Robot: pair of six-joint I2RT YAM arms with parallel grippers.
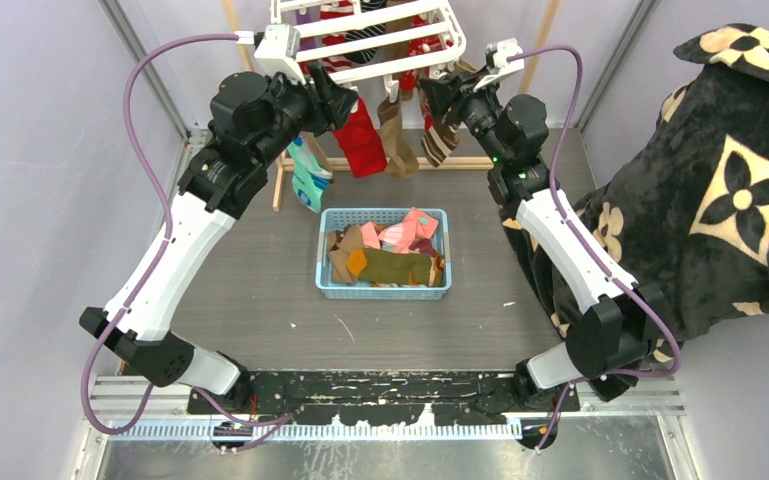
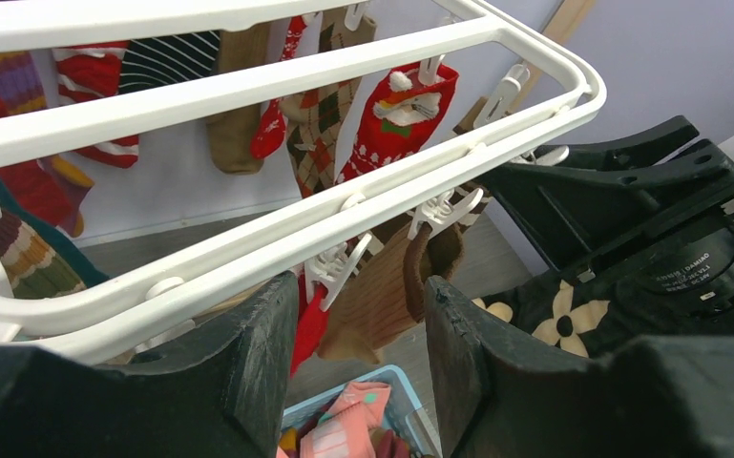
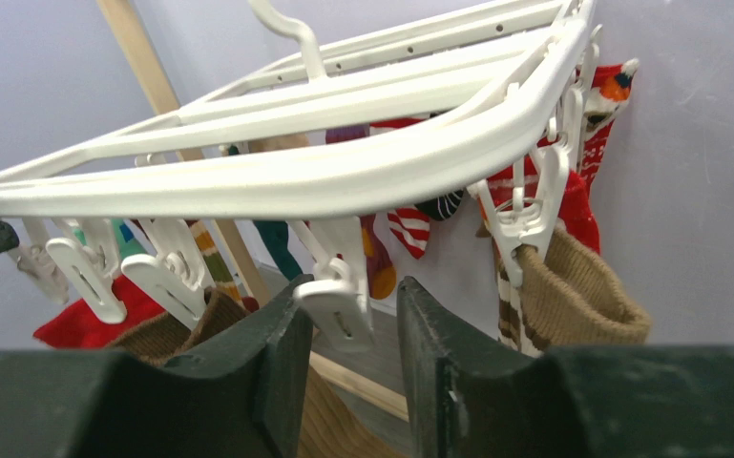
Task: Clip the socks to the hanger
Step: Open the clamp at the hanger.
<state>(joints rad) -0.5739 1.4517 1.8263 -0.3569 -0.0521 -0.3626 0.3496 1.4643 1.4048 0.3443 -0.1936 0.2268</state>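
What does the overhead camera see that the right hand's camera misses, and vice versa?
Only the overhead view shows the blue basket of loose socks and the floral blanket. Only the right wrist view shows a white clip lined up between the fingers of the open right hand. Both show the white hanger with socks clipped on.

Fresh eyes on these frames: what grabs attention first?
The white hanger, crowded with clipped socks at the far side, has both open grippers raised to it: the left gripper is near a red sock, and the right gripper has a dangling clip between its fingers. Next come the blue basket of loose socks at table centre and the big black floral blanket draped on the right.
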